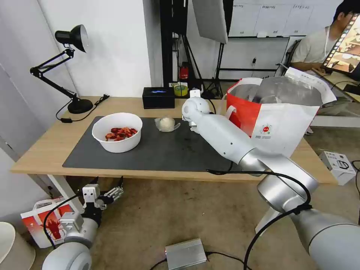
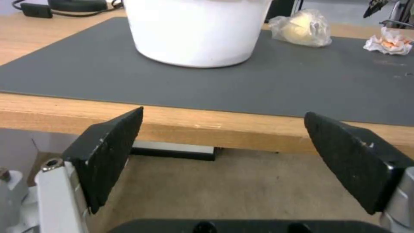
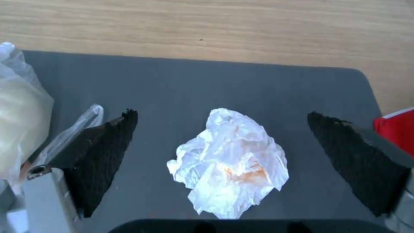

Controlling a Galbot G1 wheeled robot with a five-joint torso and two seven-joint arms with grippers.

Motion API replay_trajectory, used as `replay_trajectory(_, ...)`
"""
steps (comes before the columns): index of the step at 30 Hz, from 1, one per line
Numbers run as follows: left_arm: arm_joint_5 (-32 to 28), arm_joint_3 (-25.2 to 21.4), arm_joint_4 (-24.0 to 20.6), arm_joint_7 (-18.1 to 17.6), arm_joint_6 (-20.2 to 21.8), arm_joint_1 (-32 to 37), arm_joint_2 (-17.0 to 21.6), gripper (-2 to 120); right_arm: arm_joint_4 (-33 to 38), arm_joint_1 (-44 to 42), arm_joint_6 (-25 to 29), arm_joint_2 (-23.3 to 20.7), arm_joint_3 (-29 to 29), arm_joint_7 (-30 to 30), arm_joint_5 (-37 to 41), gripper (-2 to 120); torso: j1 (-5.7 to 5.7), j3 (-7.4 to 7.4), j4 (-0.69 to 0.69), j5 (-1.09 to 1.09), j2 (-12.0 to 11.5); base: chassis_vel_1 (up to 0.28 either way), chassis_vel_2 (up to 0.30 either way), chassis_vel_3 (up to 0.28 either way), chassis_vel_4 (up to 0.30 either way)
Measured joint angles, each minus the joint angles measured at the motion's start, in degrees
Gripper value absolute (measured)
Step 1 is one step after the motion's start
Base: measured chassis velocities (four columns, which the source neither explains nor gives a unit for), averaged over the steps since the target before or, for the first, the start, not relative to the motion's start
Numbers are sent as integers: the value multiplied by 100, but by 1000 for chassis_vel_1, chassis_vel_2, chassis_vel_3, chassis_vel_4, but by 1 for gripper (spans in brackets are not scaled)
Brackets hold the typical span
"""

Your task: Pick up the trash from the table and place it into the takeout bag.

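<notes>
Hovering: right gripper [image 3: 222, 142], jaws apart, is straddling the crumpled tissue [image 3: 228, 165]; descend centred, then close. Left gripper [image 2: 222, 155] is waiting spread in front of the table [image 2: 181, 124].

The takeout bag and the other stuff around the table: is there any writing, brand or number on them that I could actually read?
Nothing here can be read clearly.
takeout bag: a small round logo with a line of tiny print under it, too small to read.
black box at the back of the table: a blue mark on top, blurred.
small white box on the floor: a dark printed symbol, no legible letters.
</notes>
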Motion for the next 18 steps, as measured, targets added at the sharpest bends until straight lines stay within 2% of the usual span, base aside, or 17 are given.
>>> replay_trajectory(18, 22, 48, 8, 2, -5, -12, -11, 100, -173, -32, 0, 33, 33, -143, -56, 100, 0, 0, 0, 0, 0, 0, 0, 0, 0)
